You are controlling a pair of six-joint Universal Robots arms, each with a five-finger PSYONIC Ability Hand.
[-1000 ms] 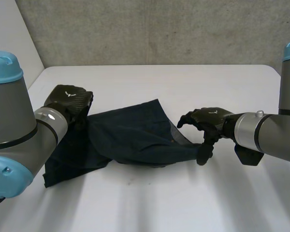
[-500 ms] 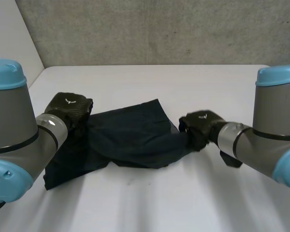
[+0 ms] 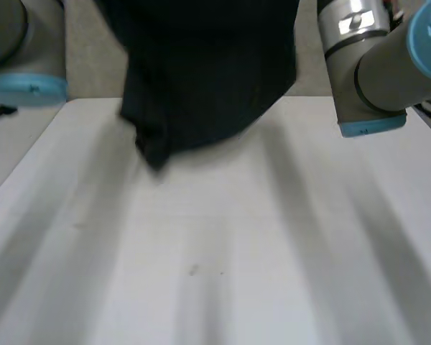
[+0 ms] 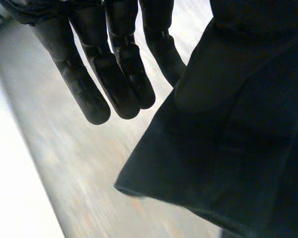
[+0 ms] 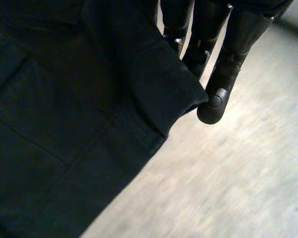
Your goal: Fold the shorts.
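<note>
The dark navy shorts [image 3: 201, 72] hang in the air above the white table [image 3: 223, 259], lifted clear of it, with one lower corner drooping at the left. My left arm [image 3: 21, 43] and right arm [image 3: 366, 65] rise on either side of the cloth. In the left wrist view my left hand [image 4: 114, 74] has long fingers pointing down beside the shorts [image 4: 228, 148], which hang from its thumb side. In the right wrist view the shorts [image 5: 64, 124] drape from my right hand [image 5: 228, 59], a hem wrapped over its fingers. Both hands hold the cloth up at its upper edge.
A grey concrete wall [image 3: 93, 79] stands behind the table. The table's left edge [image 3: 29, 154] runs diagonally, with a pale side wall beyond it. Shadows of the cloth and arms streak the tabletop.
My right hand has shut on the shorts' right end. Both arms have then risen, carrying the shorts from lying on the table to hanging high above it.
</note>
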